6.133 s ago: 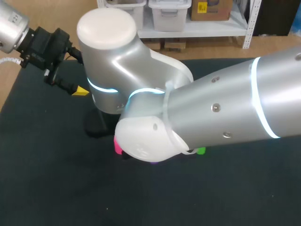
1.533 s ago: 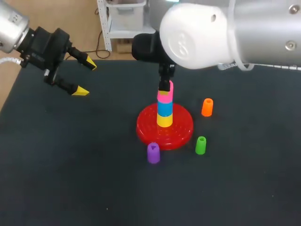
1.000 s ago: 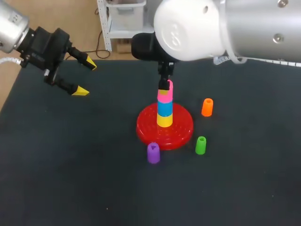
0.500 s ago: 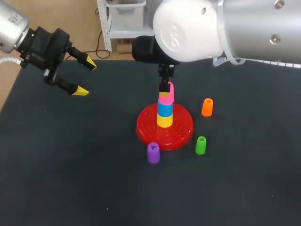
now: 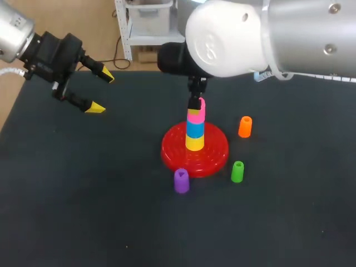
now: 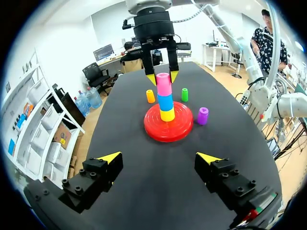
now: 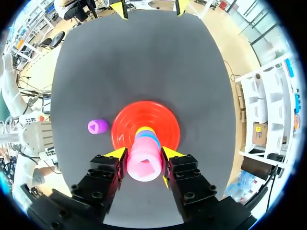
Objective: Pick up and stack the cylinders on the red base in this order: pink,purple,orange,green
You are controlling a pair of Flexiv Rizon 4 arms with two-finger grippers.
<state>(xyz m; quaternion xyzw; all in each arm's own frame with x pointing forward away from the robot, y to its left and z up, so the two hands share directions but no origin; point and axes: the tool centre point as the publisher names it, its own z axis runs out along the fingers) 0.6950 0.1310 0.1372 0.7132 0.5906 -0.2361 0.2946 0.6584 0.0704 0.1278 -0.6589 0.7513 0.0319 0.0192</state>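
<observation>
The pink cylinder [image 5: 195, 114] sits at the top of a small tower in the middle of the red base [image 5: 169, 153]. Under it is a blue cylinder [image 5: 194, 128], and under that a yellow cylinder [image 5: 194, 143] that stands on the base. The right tool [image 7: 143, 155] comes down from above and is clamped on the pink cylinder, with one finger pressed on each side of it. From the head view the pink cylinder looks a little tilted on the blue one. The purple cylinder [image 5: 181, 181] stands on the dark table [image 5: 83, 194] just beside the front rim of the base. The green cylinder [image 5: 237, 171] stands close to the rim too, over on the right arm's side. The orange cylinder [image 5: 245, 127] stands upright a bit farther back on that same side, near the base but not touching it. The left tool [image 5: 102, 92] hangs over the far left part of the table, well apart from the tower. Its fingers are spread wide, with nothing between them.
</observation>
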